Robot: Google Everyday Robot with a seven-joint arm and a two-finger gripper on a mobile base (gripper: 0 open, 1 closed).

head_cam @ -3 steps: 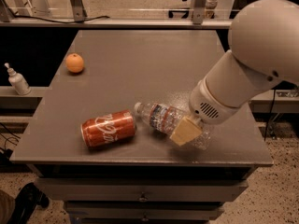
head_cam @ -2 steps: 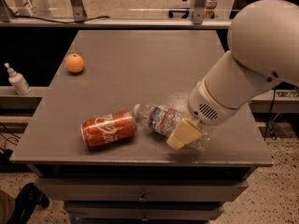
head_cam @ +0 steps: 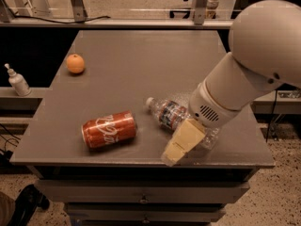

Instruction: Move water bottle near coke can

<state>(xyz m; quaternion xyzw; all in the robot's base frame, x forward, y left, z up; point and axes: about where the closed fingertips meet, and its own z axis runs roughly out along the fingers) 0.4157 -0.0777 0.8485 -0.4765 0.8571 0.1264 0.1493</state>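
Note:
The water bottle (head_cam: 170,115) is clear with a dark label and lies on its side on the grey table (head_cam: 141,55), its pale cap pointing left toward the coke can. The coke can (head_cam: 109,130) is red with white script and lies on its side near the front edge, a short gap left of the bottle's cap. My gripper (head_cam: 181,146) is at the bottle's right end, by the table's front edge, and it hides part of the bottle. The large white arm (head_cam: 244,79) reaches in from the right.
A round orange fruit (head_cam: 75,63) sits at the table's left side. A small white pump bottle (head_cam: 18,81) stands on a lower shelf left of the table. A railing with metal posts runs behind the table. Drawers are below the front edge.
The gripper has shifted slightly toward the front edge. The bottle's cap end has moved a little to the right and back. The can has not moved.

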